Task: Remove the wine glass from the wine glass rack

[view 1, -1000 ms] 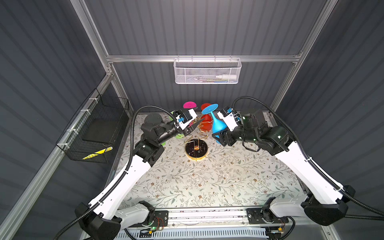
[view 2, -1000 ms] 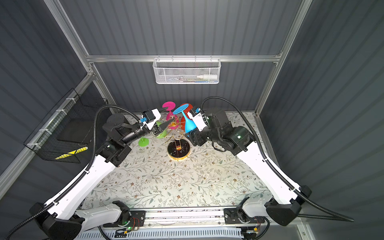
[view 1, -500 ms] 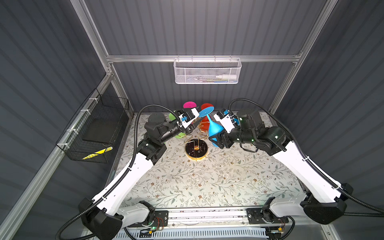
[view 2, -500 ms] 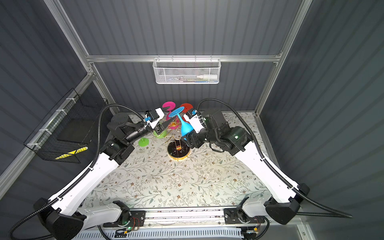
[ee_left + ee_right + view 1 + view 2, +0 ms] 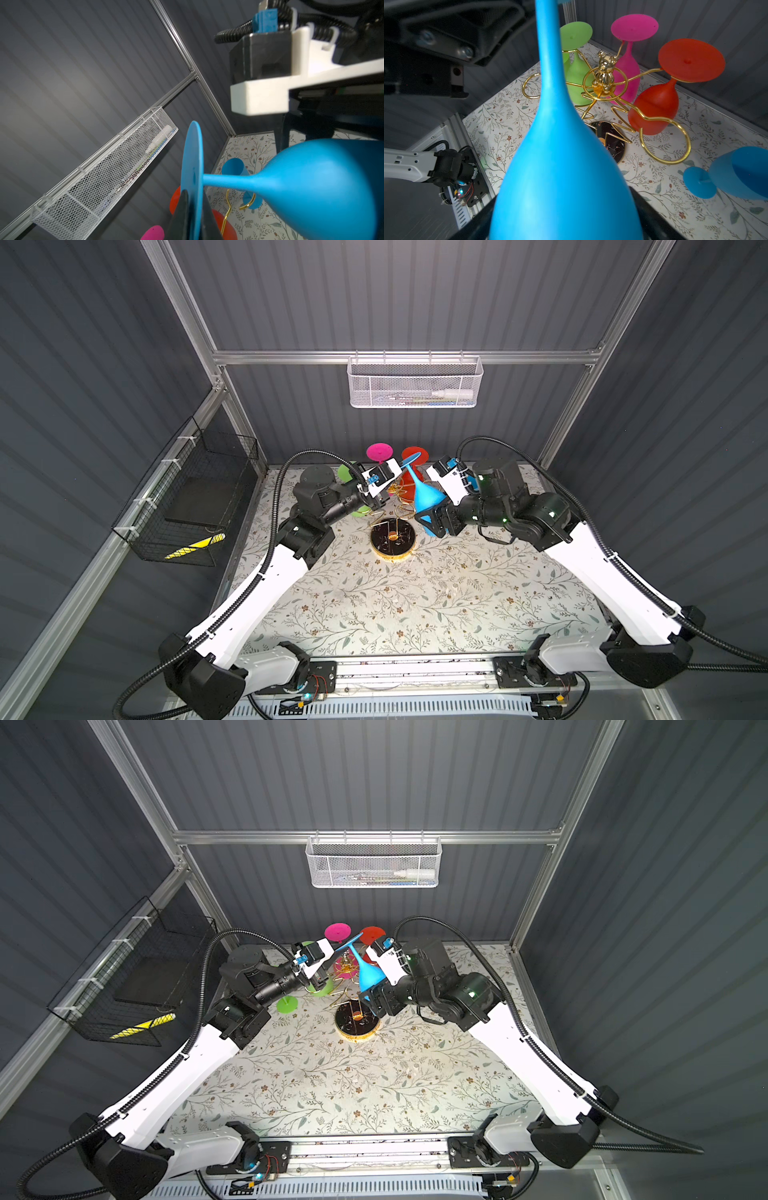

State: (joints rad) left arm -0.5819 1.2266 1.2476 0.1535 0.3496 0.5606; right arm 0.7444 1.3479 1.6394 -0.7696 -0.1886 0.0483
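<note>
A blue wine glass (image 5: 424,494) (image 5: 368,974) hangs upside down in the air, just right of the gold wine glass rack (image 5: 392,538) (image 5: 604,68). My left gripper (image 5: 192,199) (image 5: 400,467) is shut on the rim of its round foot (image 5: 192,166). My right gripper (image 5: 560,218) (image 5: 430,516) has a finger on either side of the bowl (image 5: 560,166). The bowl hides whether they press on it. Green (image 5: 577,72), pink (image 5: 627,72) and red (image 5: 656,108) glasses hang on the rack.
Another blue glass (image 5: 737,176) stands on the floral table right of the rack, and a green one (image 5: 322,988) stands on its left. A white mesh basket (image 5: 415,383) hangs on the back wall. On the left wall is a black wire basket (image 5: 195,497).
My left gripper has reached up to the blue glass's foot and shut on it. The right gripper has shifted the glass slightly left.
</note>
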